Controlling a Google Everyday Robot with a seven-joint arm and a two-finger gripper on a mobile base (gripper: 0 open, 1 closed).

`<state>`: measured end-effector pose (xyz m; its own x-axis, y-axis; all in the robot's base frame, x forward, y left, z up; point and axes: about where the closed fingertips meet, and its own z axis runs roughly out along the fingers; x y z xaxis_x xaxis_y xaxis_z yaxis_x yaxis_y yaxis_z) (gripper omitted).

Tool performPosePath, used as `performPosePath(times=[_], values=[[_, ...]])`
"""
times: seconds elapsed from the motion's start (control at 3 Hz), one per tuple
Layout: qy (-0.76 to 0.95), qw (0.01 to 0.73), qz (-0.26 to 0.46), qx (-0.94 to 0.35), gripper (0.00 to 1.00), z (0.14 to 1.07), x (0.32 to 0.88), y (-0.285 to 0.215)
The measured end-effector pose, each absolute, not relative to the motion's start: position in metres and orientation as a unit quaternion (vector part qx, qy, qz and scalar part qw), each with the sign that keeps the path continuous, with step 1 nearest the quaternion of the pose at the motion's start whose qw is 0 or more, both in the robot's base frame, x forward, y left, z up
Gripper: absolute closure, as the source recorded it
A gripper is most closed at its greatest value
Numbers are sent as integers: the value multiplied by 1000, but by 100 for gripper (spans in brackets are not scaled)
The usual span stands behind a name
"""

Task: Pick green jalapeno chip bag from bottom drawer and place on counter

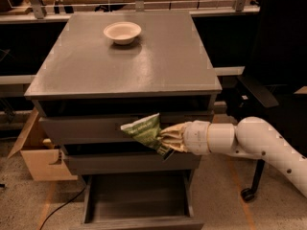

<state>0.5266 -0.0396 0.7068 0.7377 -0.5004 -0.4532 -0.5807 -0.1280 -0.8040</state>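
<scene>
My gripper (pixel 165 139) comes in from the right on a white arm and is shut on the green jalapeno chip bag (pixel 145 131). It holds the bag in the air in front of the two upper drawers, below the counter's front edge. The bottom drawer (pixel 139 218) is pulled open beneath it and its grey tray looks empty. The counter (pixel 144 66) is the flat grey top of the cabinet, above the bag.
A white bowl (pixel 122 32) sits near the back of the counter. An open cardboard box (pixel 36 152) stands on the floor to the cabinet's left. A black office chair (pixel 273 71) stands at the right, behind my arm.
</scene>
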Motion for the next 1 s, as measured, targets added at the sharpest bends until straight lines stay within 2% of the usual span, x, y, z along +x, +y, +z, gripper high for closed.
performPosePath(times=[1.0], values=[[198, 491, -127, -838, 100, 868, 558, -6]])
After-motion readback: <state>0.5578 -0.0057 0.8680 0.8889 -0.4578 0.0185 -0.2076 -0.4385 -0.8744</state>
